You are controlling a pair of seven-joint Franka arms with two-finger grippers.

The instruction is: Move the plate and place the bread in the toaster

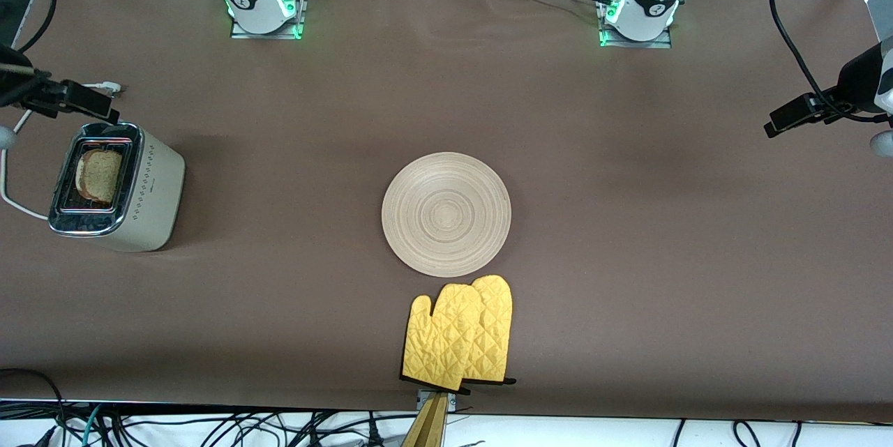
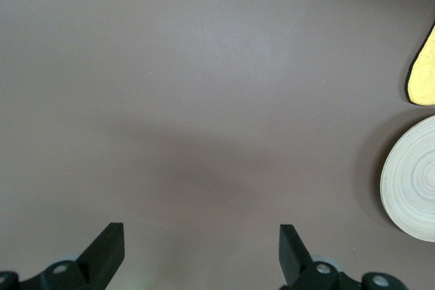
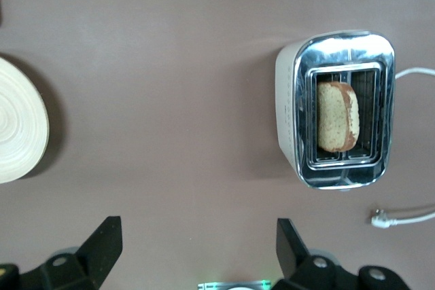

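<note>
The beige wooden plate [image 1: 446,214] lies bare at the middle of the table; its edge also shows in the left wrist view [image 2: 414,181] and the right wrist view [image 3: 17,130]. The cream toaster [image 1: 150,196] stands at the right arm's end of the table. The bread [image 1: 99,175] sits upright in one slot, also seen in the right wrist view [image 3: 336,117]. My right gripper [image 3: 197,225] is open and empty, high up beside the toaster [image 3: 340,52]. My left gripper [image 2: 202,229] is open and empty, high over bare table at the left arm's end.
A yellow quilted oven mitt [image 1: 464,335] lies just nearer to the front camera than the plate, at the table's front edge; its tip shows in the left wrist view [image 2: 425,73]. The toaster's white cord [image 1: 10,196] loops round on the table, its plug [image 3: 401,219] loose.
</note>
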